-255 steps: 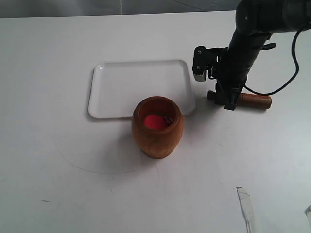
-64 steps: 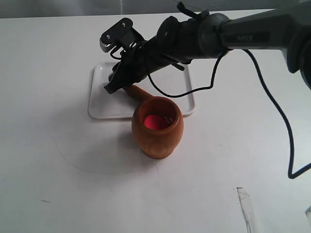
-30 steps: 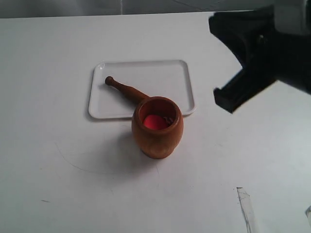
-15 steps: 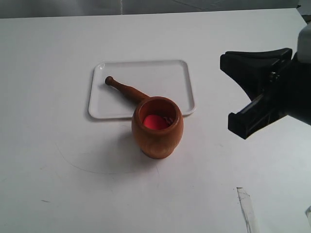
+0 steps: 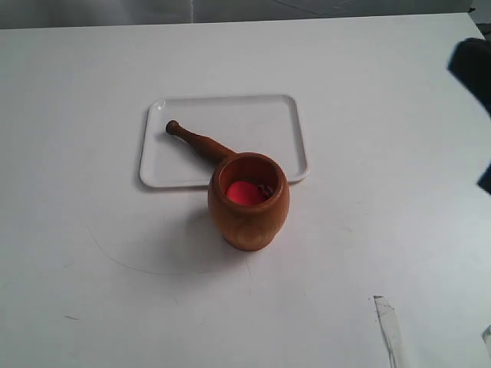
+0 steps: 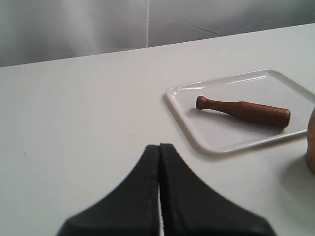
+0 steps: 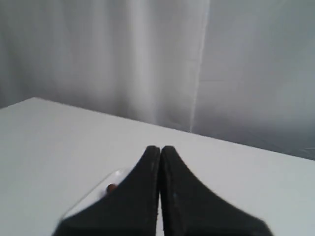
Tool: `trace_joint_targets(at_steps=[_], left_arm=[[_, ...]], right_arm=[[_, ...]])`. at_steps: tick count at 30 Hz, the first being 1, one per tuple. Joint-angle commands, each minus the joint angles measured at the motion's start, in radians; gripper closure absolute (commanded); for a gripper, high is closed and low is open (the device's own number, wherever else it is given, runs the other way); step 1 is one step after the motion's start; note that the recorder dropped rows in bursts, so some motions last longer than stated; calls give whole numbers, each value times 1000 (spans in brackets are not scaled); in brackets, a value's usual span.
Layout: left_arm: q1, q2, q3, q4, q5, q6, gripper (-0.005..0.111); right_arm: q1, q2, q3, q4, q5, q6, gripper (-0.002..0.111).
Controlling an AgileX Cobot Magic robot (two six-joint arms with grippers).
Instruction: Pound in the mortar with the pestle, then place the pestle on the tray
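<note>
The reddish-brown wooden mortar (image 5: 248, 201) stands upright on the table with something red inside, touching the front edge of the white tray (image 5: 253, 115). The dark-brown pestle (image 5: 196, 140) lies flat on the tray, knob toward the far left, its thick end hidden behind the mortar's rim. From the left wrist view the pestle (image 6: 243, 110) rests on the tray (image 6: 197, 132), well ahead of my left gripper (image 6: 159, 146), which is shut and empty. My right gripper (image 7: 160, 148) is also shut and empty, raised; the tray's corner (image 7: 115, 178) and the pestle's knob (image 7: 111, 187) show beside it.
A dark blur of the right arm (image 5: 472, 69) shows at the right edge of the exterior view. A strip of clear tape (image 5: 390, 330) lies on the white table at the front right. A grey curtain (image 7: 147, 59) hangs behind the table.
The right arm has pulled back to the right and almost left the exterior view. The pestle stays lying on the tray where it was let go; the mortar has not moved.
</note>
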Motion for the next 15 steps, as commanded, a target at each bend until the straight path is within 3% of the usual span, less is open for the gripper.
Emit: trace_joint_targets(at_steps=[1, 9, 15], left_arm=[[-8, -1, 1, -7, -3, -8, 107], [-8, -1, 1, -7, -3, -8, 107], [-8, -1, 1, -7, -3, -8, 107]], right_arm=[[-141, -190, 112, 4, -14, 1, 108], [-341, -495, 298, 4, -34, 1, 108], [-443, -577, 365, 4, -34, 40, 108]])
